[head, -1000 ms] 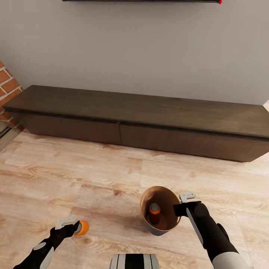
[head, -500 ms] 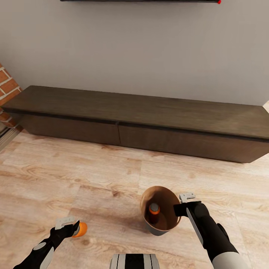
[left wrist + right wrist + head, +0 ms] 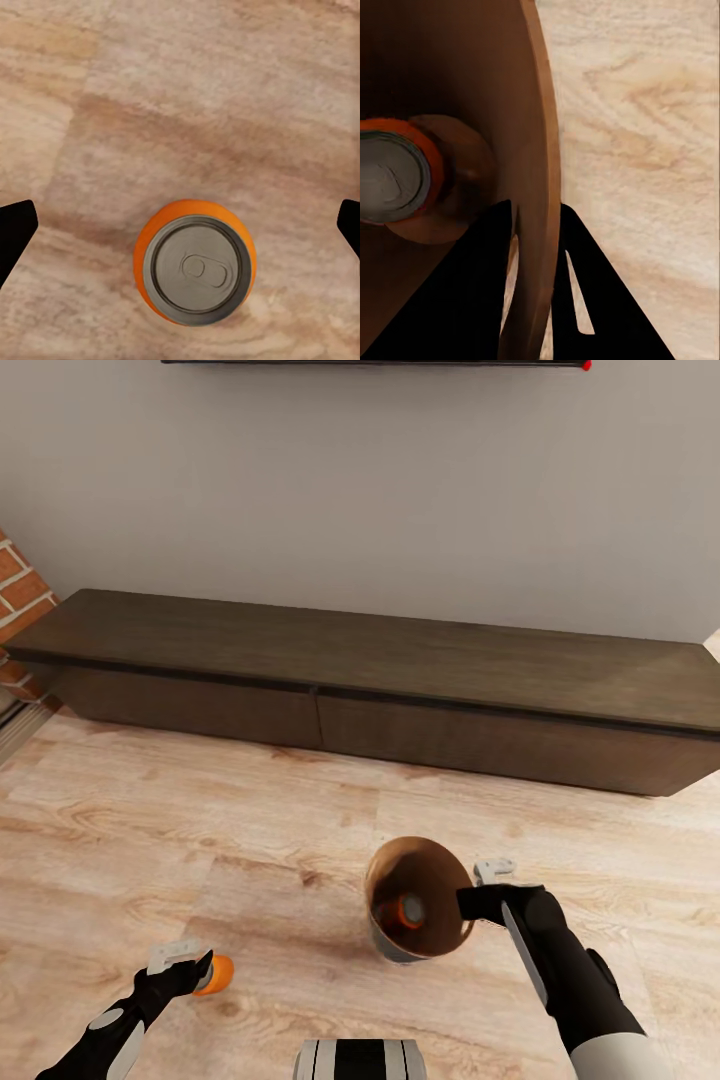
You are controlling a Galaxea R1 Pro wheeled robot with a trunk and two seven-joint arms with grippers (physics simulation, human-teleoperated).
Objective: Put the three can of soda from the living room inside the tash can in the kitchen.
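1. Your right gripper (image 3: 478, 895) is clamped on the rim of the trash can (image 3: 415, 912): in the right wrist view one finger (image 3: 472, 285) sits inside the brown wall (image 3: 536, 225) and the other outside it.
2. The trash can hangs tilted over the wood plank floor (image 3: 250, 840), its open mouth tipped toward your right side.
3. One orange soda can (image 3: 408, 909) lies inside the trash can, against its copper-brown inner wall; in the right wrist view its grey top (image 3: 386, 176) faces the camera.
4. Your left gripper (image 3: 195, 965) is spread wide; in the left wrist view the dark fingertips (image 3: 15, 232) stand at opposite edges, well apart from the second orange can (image 3: 195, 262).
5. That second orange can stands upright on the floor directly beneath your left gripper, its pull-tab top facing up, untouched by either finger.
6. Ahead of you a long dark wood cabinet (image 3: 380, 680) runs along the grey wall (image 3: 400, 490), with a brick edge (image 3: 15, 610) at your far left.
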